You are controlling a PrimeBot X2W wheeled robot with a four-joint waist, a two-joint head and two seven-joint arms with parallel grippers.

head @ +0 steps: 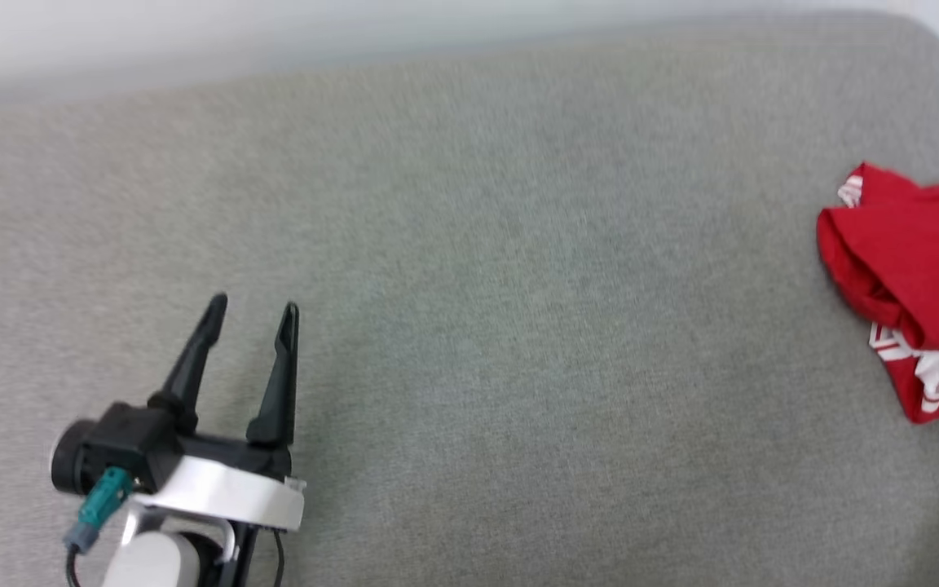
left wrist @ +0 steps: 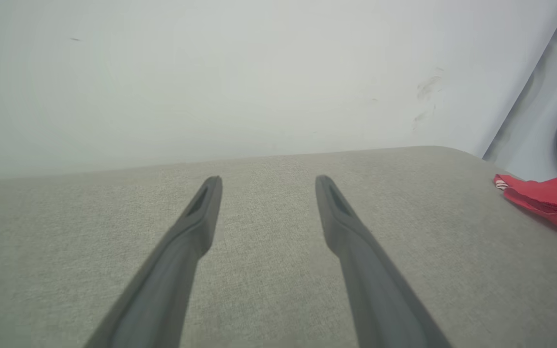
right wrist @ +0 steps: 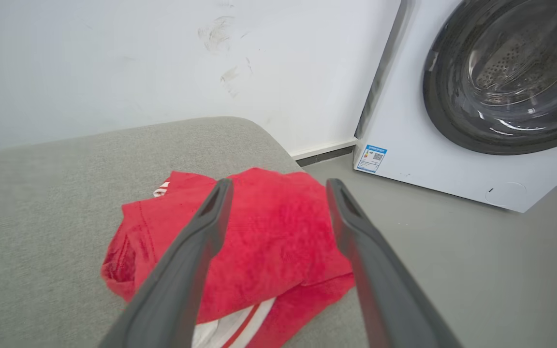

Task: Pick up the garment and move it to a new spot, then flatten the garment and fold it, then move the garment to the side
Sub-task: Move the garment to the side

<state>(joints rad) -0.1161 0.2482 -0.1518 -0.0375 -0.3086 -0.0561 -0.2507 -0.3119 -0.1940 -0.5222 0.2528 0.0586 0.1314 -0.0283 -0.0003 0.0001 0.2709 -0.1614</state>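
Note:
The garment (head: 918,285), a red jersey with red-and-white striped trim, lies folded in a bundle at the right edge of the grey padded surface (head: 502,326). The same red bundle (left wrist: 549,198) shows at the far right of the left wrist view. My left gripper (head: 251,310) hovers open over the bare grey surface at the lower left, far from the garment; its fingers (left wrist: 201,212) are spread with nothing between them. My right gripper (right wrist: 278,186) is open in front of the garment (right wrist: 269,227), holding nothing.
A white wall (left wrist: 259,72) runs behind the surface. To the right, on the grey floor (right wrist: 476,270), stands a white washing machine (right wrist: 414,154) with a round dark door (right wrist: 510,72), close to the surface's right end.

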